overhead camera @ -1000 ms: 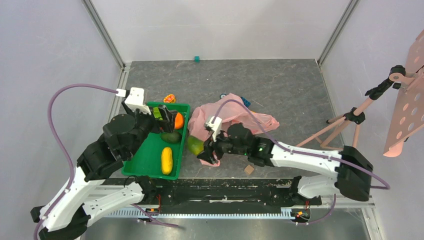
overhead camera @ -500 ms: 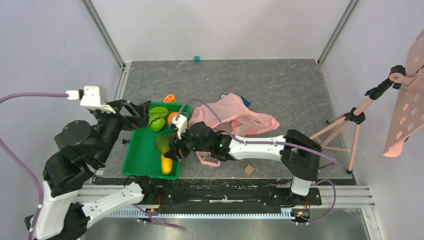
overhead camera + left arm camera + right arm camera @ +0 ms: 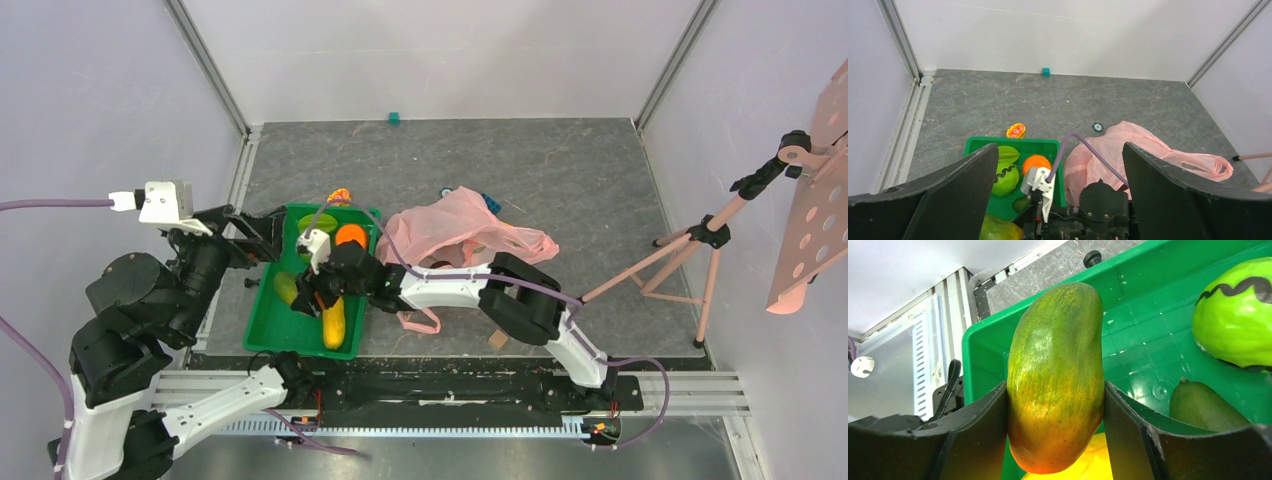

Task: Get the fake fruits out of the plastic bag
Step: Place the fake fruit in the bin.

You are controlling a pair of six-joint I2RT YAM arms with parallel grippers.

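My right gripper [image 3: 303,290] is shut on the fake mango [image 3: 287,288], green shading to orange-red, and holds it over the left part of the green tray [image 3: 262,338]. The right wrist view shows the mango [image 3: 1055,375] clamped between both fingers above the tray floor. The mango's tip also shows in the left wrist view [image 3: 998,230]. The crumpled pink plastic bag [image 3: 460,230] lies right of the tray, and it also shows in the left wrist view [image 3: 1143,150]. The small red fruit does not show. My left gripper [image 3: 1059,150] is open and empty, raised over the tray's left side.
The tray holds a yellow oblong fruit [image 3: 333,322], an orange ball [image 3: 351,236], a light green fruit [image 3: 1235,325] and an avocado [image 3: 1208,405]. A small orange toy [image 3: 339,195] lies behind the tray. A pink tripod stand [image 3: 700,240] stands at the right.
My right gripper has carried the mango left, from beside the bag to over the tray. My left arm has lifted and drawn back to the left.
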